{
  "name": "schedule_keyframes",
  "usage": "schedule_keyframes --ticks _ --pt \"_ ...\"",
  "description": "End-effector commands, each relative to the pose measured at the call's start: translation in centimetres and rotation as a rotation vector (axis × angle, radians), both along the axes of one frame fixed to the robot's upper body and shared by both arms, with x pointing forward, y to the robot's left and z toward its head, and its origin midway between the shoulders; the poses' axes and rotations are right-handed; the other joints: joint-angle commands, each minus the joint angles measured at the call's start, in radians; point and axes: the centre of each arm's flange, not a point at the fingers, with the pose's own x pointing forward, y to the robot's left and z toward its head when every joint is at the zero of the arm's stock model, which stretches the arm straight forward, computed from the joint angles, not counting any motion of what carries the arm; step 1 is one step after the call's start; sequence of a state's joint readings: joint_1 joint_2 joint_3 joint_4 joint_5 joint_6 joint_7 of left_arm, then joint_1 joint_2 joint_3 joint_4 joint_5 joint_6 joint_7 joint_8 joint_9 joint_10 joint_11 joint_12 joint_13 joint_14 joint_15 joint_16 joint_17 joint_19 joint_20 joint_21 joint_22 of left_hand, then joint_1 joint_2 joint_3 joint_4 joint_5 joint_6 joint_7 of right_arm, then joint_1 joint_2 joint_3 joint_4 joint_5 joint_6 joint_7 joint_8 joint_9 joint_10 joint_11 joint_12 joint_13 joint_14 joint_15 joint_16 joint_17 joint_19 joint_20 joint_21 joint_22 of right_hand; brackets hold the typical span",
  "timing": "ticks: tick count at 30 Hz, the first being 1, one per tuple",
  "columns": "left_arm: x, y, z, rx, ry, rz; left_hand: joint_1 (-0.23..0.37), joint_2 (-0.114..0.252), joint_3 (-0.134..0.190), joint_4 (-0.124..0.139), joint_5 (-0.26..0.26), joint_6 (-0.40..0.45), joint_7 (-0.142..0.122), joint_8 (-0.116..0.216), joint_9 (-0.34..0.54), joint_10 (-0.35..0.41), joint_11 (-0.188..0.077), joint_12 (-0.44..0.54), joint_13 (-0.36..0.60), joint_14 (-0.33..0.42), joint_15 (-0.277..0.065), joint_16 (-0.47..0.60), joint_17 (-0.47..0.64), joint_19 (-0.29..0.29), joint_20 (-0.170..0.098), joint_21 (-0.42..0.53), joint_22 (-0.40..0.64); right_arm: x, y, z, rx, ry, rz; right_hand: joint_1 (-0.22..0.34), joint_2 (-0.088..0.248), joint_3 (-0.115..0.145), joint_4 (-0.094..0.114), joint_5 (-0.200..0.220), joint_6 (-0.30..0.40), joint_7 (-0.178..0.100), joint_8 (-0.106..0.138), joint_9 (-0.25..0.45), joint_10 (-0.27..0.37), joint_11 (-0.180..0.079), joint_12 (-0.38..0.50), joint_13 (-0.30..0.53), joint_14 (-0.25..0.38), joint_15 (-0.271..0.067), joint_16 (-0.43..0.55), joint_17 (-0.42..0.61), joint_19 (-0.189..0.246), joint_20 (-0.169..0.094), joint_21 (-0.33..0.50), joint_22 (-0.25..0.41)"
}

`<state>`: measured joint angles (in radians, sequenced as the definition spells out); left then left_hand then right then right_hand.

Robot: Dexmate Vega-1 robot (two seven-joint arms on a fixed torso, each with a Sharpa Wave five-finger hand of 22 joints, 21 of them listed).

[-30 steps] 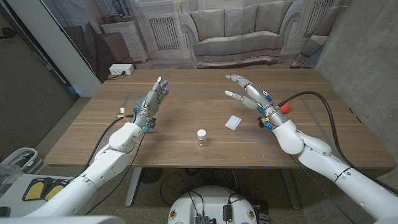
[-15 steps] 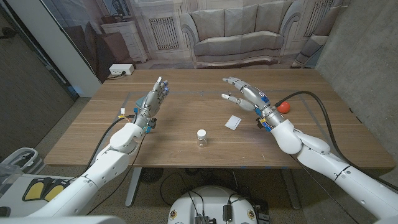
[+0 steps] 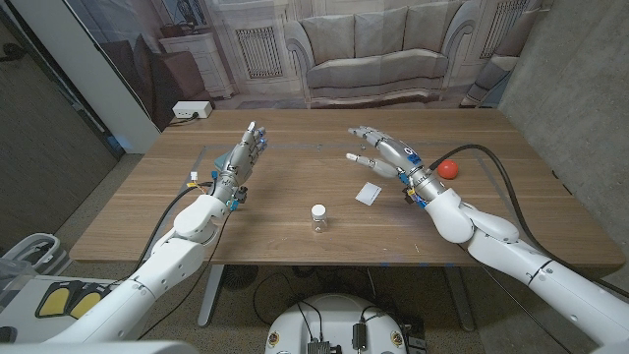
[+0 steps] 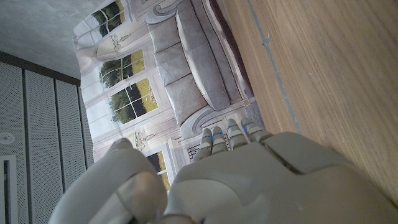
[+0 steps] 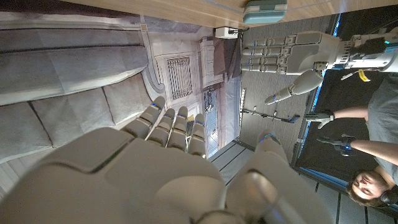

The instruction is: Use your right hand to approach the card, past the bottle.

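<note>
A small white card (image 3: pixel 370 193) lies on the wooden table (image 3: pixel 295 246), right of centre. A small clear bottle with a white cap (image 3: pixel 318 218) stands nearer the front edge, left of the card. My right hand (image 3: pixel 385 154) hovers open just behind and above the card, fingers spread and pointing to the far left; nothing is in it. My left hand (image 3: pixel 242 157) stands open at the left of the table, fingers straight and pointing away, holding nothing. In the right wrist view my right hand (image 5: pixel 155 168) fills the lower part and my left hand (image 5: pixel 292 53) shows beyond it.
A red ball (image 3: pixel 448 168) sits on the table to the right of my right wrist. A black cable (image 3: pixel 511 187) runs along my right arm. In the right wrist view a person (image 5: pixel 367 155) stands off to the side. A printed sofa backdrop (image 3: pixel 373 49) hangs behind the table.
My right hand has moved left and slightly toward the card, uncovering the red ball. The left hand, bottle and card have not moved.
</note>
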<state>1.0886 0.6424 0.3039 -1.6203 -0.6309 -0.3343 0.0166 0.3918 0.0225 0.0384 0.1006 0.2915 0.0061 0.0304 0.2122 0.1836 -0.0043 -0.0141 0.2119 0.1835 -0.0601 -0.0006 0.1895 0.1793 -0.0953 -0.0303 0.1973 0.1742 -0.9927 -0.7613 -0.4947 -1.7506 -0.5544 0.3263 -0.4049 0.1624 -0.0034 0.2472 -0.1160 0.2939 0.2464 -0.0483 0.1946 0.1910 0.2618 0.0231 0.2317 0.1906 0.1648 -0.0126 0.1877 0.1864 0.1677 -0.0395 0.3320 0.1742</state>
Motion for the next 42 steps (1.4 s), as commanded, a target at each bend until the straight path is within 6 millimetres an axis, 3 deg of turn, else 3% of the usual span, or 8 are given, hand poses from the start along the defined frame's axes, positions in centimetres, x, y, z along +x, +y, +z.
schedule_keyframes --ticks 1,31,42 --pt "0.0 -0.1 0.1 0.010 0.007 -0.002 0.002 0.002 -0.005 -0.001 -0.005 0.005 -0.002 -0.005 0.005 0.006 -0.002 -0.002 0.005 0.002 0.000 0.001 0.004 -0.001 0.001 0.003 0.005 0.6 0.4 -0.5 -0.033 0.016 -0.030 -0.003 0.004 0.001 0.000 0.007 -0.003 0.003 -0.003 0.002 -0.008 -0.004 -0.006 0.003 -0.005 0.001 -0.003 0.001 -0.004 -0.017 -0.006 0.005" --pt "0.0 -0.4 0.3 0.012 0.005 -0.007 0.005 0.005 -0.011 -0.002 -0.007 0.012 0.004 -0.006 0.005 0.011 0.007 -0.003 0.005 0.005 0.007 0.001 0.004 -0.003 0.001 0.002 0.006 1.4 0.7 -1.6 -0.100 0.040 -0.091 -0.007 0.008 0.000 0.003 0.006 -0.010 0.009 -0.003 0.002 -0.011 -0.001 -0.007 0.003 -0.009 0.007 -0.001 0.001 -0.008 -0.012 -0.018 0.006" --pt "0.0 -0.4 0.1 0.004 0.005 -0.005 0.006 0.006 -0.013 -0.003 -0.008 0.012 0.002 -0.007 0.005 0.011 0.005 -0.004 0.005 0.003 0.004 0.000 0.005 -0.003 0.001 0.002 0.006 1.0 2.0 -1.8 -0.147 0.025 -0.115 -0.009 0.009 0.000 0.004 0.005 -0.010 0.007 -0.002 0.002 -0.013 -0.003 -0.008 0.003 -0.010 0.008 -0.001 0.001 -0.012 -0.010 -0.023 0.006"
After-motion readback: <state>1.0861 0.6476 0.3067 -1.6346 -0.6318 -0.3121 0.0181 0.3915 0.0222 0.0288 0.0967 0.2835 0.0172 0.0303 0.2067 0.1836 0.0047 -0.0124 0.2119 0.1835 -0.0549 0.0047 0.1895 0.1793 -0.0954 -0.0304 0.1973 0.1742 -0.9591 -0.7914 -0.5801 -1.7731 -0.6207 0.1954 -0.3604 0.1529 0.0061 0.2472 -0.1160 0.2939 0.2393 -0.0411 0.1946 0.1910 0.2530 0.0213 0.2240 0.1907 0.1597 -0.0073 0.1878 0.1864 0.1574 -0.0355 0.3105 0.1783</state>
